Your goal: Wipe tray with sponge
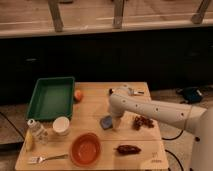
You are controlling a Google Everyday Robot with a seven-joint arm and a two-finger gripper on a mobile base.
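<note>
The dark green tray (51,98) lies at the table's back left and holds nothing. The light-blue sponge (105,122) lies flat on the wooden table near the middle, well right of the tray. My white arm reaches in from the right, and the gripper (116,123) points down right next to the sponge's right edge, at table height.
An orange bowl (86,149) sits at the front. A white cup (61,125) and a small bottle (35,129) stand front left, with a fork (46,158) near the edge. A small orange fruit (78,94) lies beside the tray. Dark food bits (142,121) and a brown item (128,149) lie to the right.
</note>
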